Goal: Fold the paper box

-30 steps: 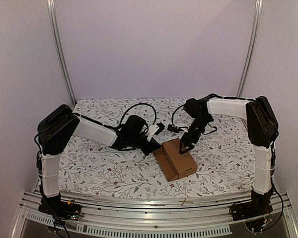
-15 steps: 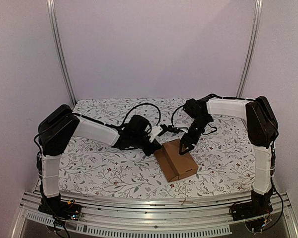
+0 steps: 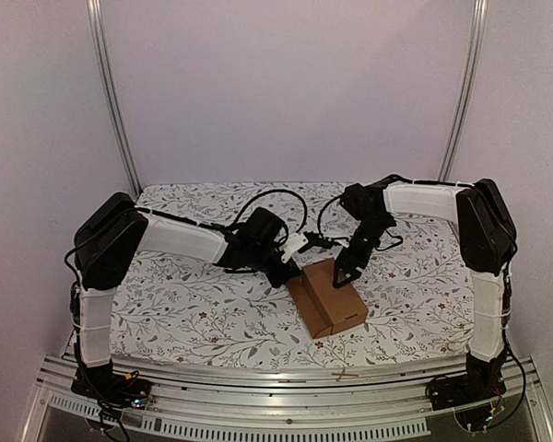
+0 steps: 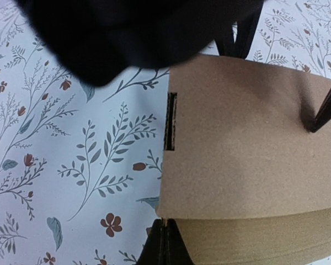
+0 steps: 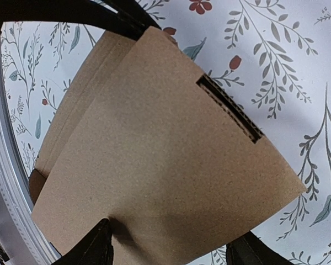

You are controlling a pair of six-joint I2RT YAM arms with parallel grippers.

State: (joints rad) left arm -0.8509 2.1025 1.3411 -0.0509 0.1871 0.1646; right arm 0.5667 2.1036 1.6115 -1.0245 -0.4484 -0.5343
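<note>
The paper box [image 3: 327, 296] is a brown cardboard carton lying on the flowered cloth at the middle of the table, its lid flap [image 4: 248, 138] folded down on top. A narrow slot [image 4: 171, 121] is cut near the lid's edge. My left gripper [image 3: 290, 269] is shut, its tips [image 4: 164, 243] together at the lid's left corner with nothing between them. From above, my right gripper [image 3: 343, 273] stands open over the lid [image 5: 165, 165]. One of its fingertips [image 5: 94, 248] presses on the cardboard and the other sits off the lid's edge.
The flowered cloth [image 3: 194, 304] covers the whole table. A metal rail [image 3: 286, 378] runs along the near edge, and pale walls with upright posts [image 3: 111, 101] close in the back and sides. Black cables [image 3: 276, 198] loop above both wrists.
My left arm has reached further right, bringing its shut tips up to the box's left edge. The right gripper and the box have stayed where they were.
</note>
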